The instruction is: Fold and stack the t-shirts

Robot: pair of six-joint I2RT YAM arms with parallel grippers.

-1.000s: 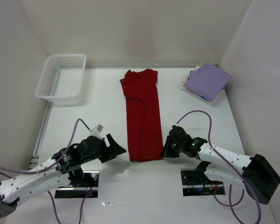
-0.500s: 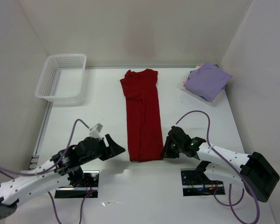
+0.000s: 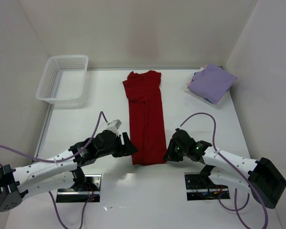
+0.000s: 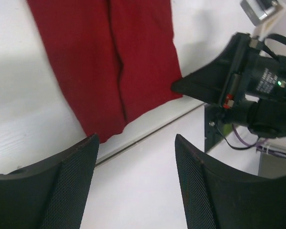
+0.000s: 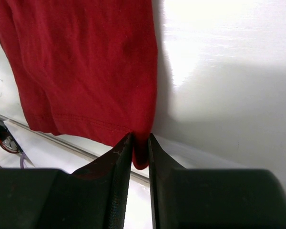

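Right gripper (image 5: 140, 139) pinches the dark red t-shirt (image 3: 145, 119) at its near corner.
Left gripper (image 4: 136, 140) hovers wide open beside the opposite corner.

Left gripper (image 3: 129, 146) raised, jaws wide apart; right gripper (image 3: 167, 155) low, pinched on a corner of the dark red t-shirt (image 3: 145, 119)

The dark red t-shirt (image 3: 145, 119) is seen as soft matt cloth. The table (image 3: 105, 95) is finished smooth, faintly glossy white. The basket (image 3: 44, 81) is moulded in white plastic mesh.
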